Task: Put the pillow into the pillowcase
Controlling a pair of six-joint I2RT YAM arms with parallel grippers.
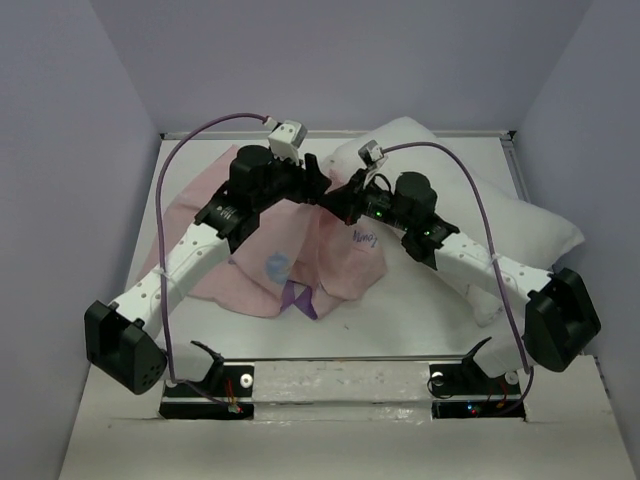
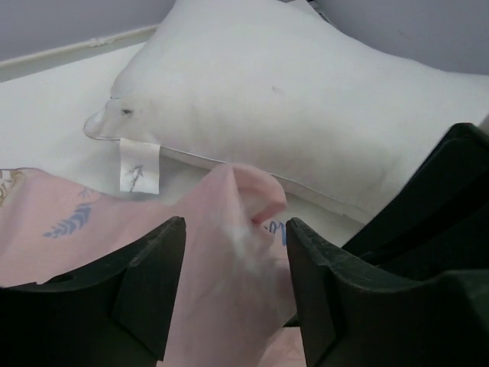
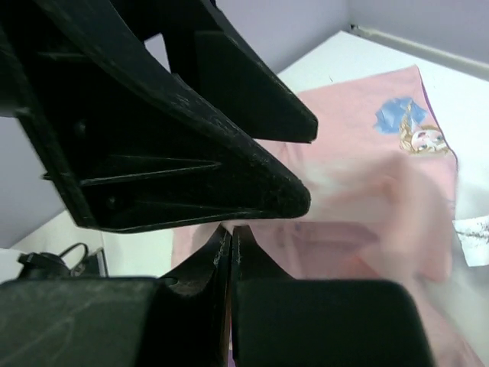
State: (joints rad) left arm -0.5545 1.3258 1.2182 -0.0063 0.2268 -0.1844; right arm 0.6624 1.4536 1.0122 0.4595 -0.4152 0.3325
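**Inspector:** Overhead view?
**Assistant:** Pillow (image 1: pixel 520 225) lies far right, pillowcase (image 1: pixel 270 270) crumpled beside it. Jaw positions unreadable.
**Inspector:** Wrist views?
**Assistant:** Left gripper (image 2: pixel 233 256) stands wide, pink fold between its fingers. Right gripper (image 3: pixel 231 248) pressed closed.

Overhead view: bright, even light from above; shadows lie soft and pale on the white table (image 1: pixel 420 310). Left wrist view: the pillow (image 2: pixel 306 99) is sharp, while the pillowcase (image 2: pixel 237 229) fold at 6 o'clock is smeared by blur. Right wrist view: the right gripper (image 3: pixel 231 237) at 6 o'clock is near black, and the pillowcase at 3 o'clock is hazy.
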